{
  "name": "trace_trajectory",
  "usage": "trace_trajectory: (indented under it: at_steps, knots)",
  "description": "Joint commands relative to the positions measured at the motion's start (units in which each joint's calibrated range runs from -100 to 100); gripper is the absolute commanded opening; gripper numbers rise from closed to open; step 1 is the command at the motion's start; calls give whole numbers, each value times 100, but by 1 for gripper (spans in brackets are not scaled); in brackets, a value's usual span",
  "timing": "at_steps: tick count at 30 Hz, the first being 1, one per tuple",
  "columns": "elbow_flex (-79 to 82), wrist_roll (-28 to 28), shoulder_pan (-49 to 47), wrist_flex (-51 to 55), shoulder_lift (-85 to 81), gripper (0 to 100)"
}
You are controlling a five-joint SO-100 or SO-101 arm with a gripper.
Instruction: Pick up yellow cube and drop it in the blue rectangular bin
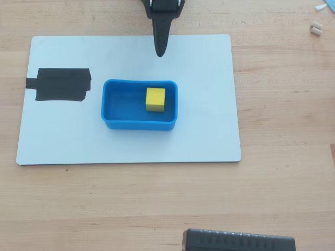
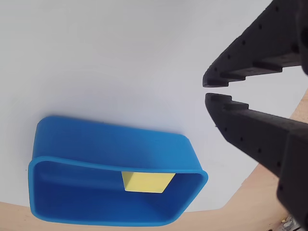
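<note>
The yellow cube [image 1: 155, 99] lies inside the blue rectangular bin [image 1: 118, 104], toward its right half in the overhead view. In the wrist view the cube [image 2: 147, 181] shows partly behind the bin's near wall [image 2: 115, 149]. My black gripper [image 1: 160, 51] hangs over the white board above the bin's far side, apart from it, and it is empty. In the wrist view the gripper [image 2: 211, 91] has its fingertips nearly touching, with only a thin gap between them.
The bin stands on a white board [image 1: 209, 130] on a wooden table. A black tape patch [image 1: 60, 84] is stuck on the board's left part. A dark object [image 1: 238, 241] lies at the table's bottom edge. Small white bits [image 1: 315, 27] lie at the top right.
</note>
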Motion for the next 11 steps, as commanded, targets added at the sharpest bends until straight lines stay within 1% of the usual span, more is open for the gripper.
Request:
trace_trajectory:
  at_steps: [1,11]
  knots:
    - [-8,29,94,63,-134,0]
    - [-17,24,128,63,-134,0]
